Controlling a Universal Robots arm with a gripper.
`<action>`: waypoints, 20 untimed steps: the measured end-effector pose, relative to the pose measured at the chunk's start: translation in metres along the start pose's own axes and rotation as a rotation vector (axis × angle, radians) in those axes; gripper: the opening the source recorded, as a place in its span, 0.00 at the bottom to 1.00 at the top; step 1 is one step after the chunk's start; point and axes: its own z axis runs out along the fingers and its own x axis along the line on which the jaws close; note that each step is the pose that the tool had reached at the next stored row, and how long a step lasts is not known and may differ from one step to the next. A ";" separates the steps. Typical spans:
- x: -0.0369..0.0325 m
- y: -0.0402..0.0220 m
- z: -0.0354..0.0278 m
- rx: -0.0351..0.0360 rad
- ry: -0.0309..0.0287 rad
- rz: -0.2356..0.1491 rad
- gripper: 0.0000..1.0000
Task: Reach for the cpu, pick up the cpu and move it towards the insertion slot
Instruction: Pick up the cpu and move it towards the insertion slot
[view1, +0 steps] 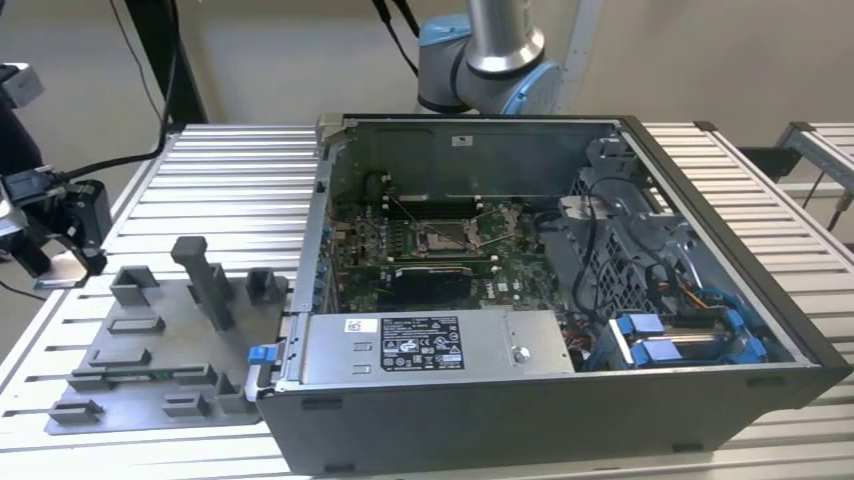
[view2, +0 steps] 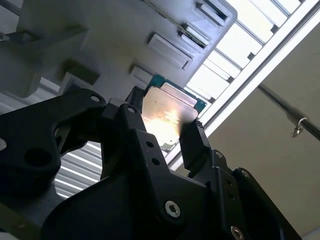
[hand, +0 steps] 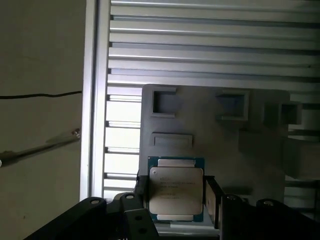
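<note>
The claw (hand: 176, 192) is closed on the cpu (hand: 176, 192), one black finger (hand: 142, 186) against each of two opposite edges. The silvery face with its green rim sits flat between them. In the second wrist view the same grip shows from the other side, the claw (view2: 165, 120) pinching the cpu (view2: 167, 117), whose metal face catches a bright glare. Just beyond the chip lies the grey plate (hand: 210, 140) with its raised blocks and shallow pockets. The cpu hangs over the plate's edge zone, near the rim of the slatted tabletop (hand: 200, 50). It is held up clear of the plate.

In the exterior view, the plate (view1: 160, 350) lies on the tabletop (view1: 227, 170) at the left of the open case (view1: 534, 400). The slot (view1: 447, 237) sits inside that case on the green board, framed in shiny metal, well apart from the plate. The arm (view1: 481, 50) rises behind the case.
</note>
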 end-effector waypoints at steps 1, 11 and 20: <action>0.0000 0.0001 -0.0018 0.0000 0.0000 0.000 0.00; 0.0000 0.0006 -0.0159 0.0001 0.0001 0.000 0.00; 0.0000 0.0010 -0.0255 0.0000 0.0000 0.000 0.00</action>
